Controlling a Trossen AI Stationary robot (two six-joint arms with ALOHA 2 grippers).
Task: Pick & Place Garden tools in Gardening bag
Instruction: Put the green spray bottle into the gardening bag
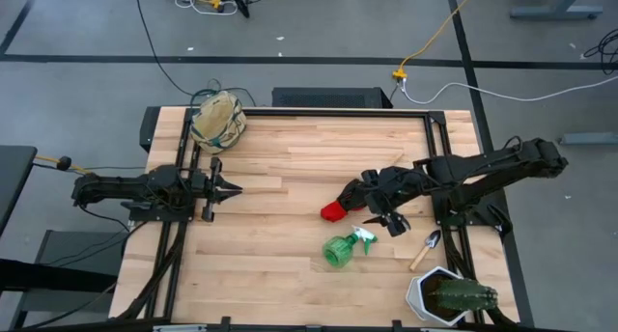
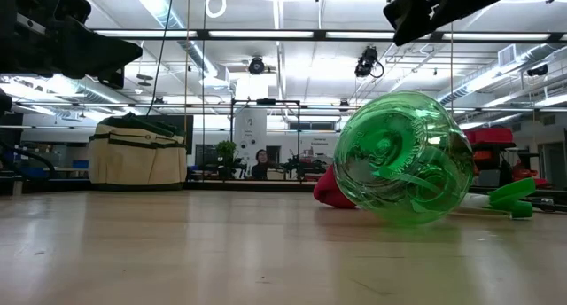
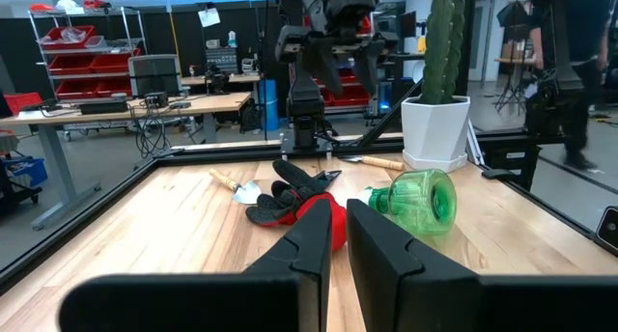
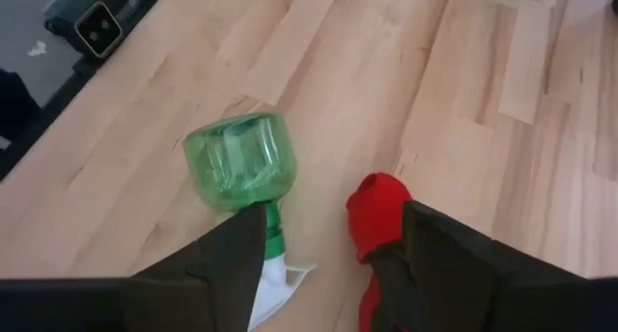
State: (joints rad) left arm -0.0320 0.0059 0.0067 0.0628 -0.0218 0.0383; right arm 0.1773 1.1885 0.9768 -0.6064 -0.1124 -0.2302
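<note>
Lying on its side near the table's front, the green spray bottle (image 1: 341,250) is clear, round plastic with a white-green nozzle. The red-and-black glove (image 1: 340,205) lies just beside it. The right gripper (image 1: 386,220) hangs above both with fingers spread, holding nothing. The beige gardening bag (image 1: 217,120) stands at the far left corner, and the left gripper (image 1: 228,189), fingers nearly together and empty, waits near it.

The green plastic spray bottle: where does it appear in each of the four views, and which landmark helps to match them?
High view: green plastic spray bottle lies lower centre, on its side.
Low view: right of centre, large.
Left wrist view: right of centre, before the white pot.
Right wrist view: left of centre.
Shared landmark: the red-and-black glove lies beside it in every view.
</note>
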